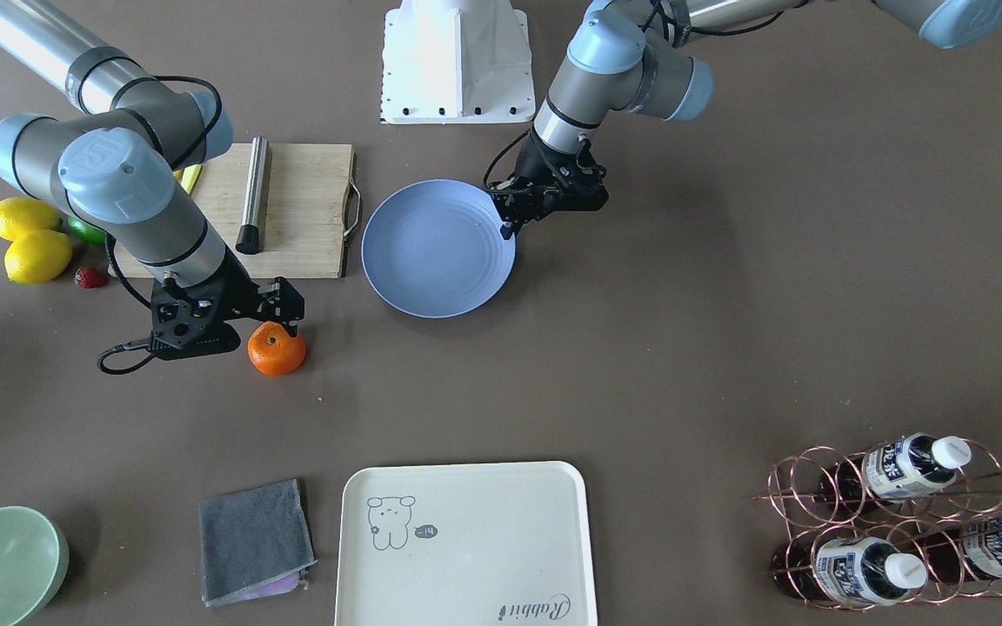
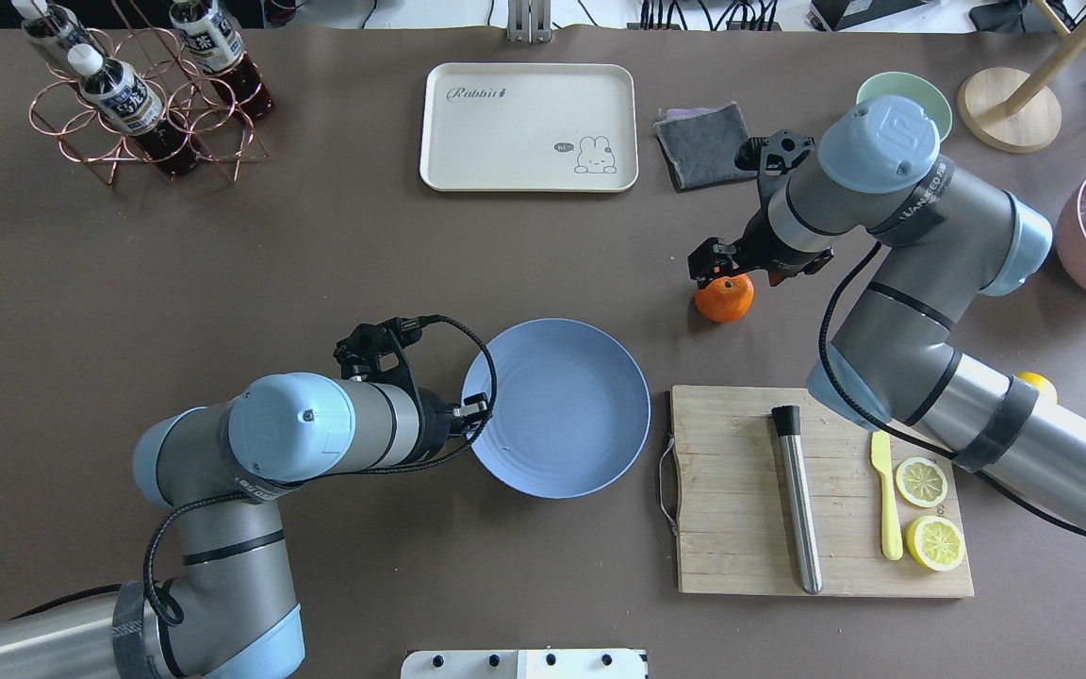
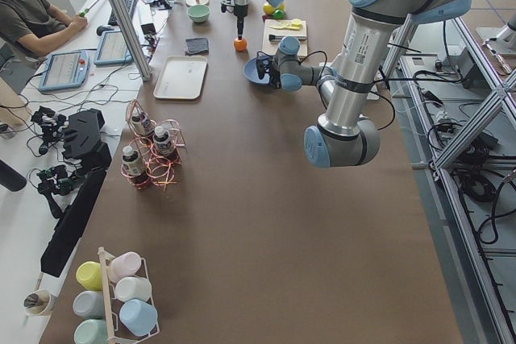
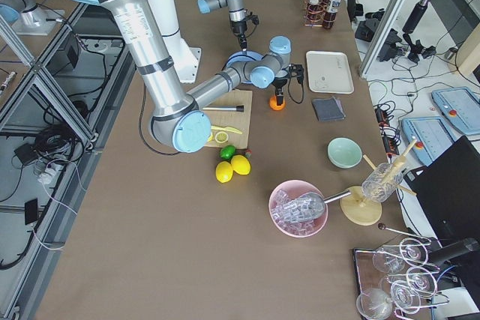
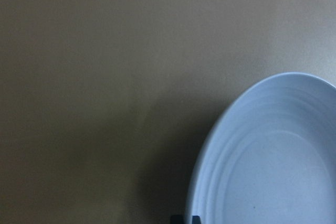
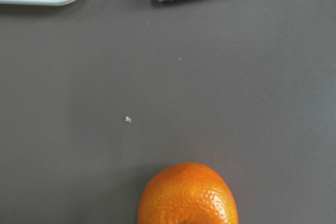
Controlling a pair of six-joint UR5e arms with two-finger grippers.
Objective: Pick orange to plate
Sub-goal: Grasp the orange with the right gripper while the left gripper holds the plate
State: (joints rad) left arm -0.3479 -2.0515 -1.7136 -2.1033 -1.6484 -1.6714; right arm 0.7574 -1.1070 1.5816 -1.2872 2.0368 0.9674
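Note:
The orange (image 1: 276, 350) rests on the brown table, away from the plate, and fills the bottom centre of the right wrist view (image 6: 187, 195). My right gripper (image 1: 283, 327) hovers just over its top (image 2: 718, 273) and looks open; no finger shows in its wrist view. The light-blue plate (image 1: 431, 252) is held by its rim mid-table with nothing on it. My left gripper (image 1: 510, 228) is at the plate's rim (image 2: 473, 417), its two tips close together on either side of the rim (image 5: 188, 217).
A wooden cutting board (image 2: 741, 490) with a steel rod, a yellow knife and lemon halves lies beside the plate. A cream tray (image 2: 529, 127), a grey cloth (image 2: 703, 143) and a green bowl (image 1: 1, 565) are farther off. Whole lemons (image 1: 27, 243) and a bottle rack (image 1: 901, 522) stand at the sides.

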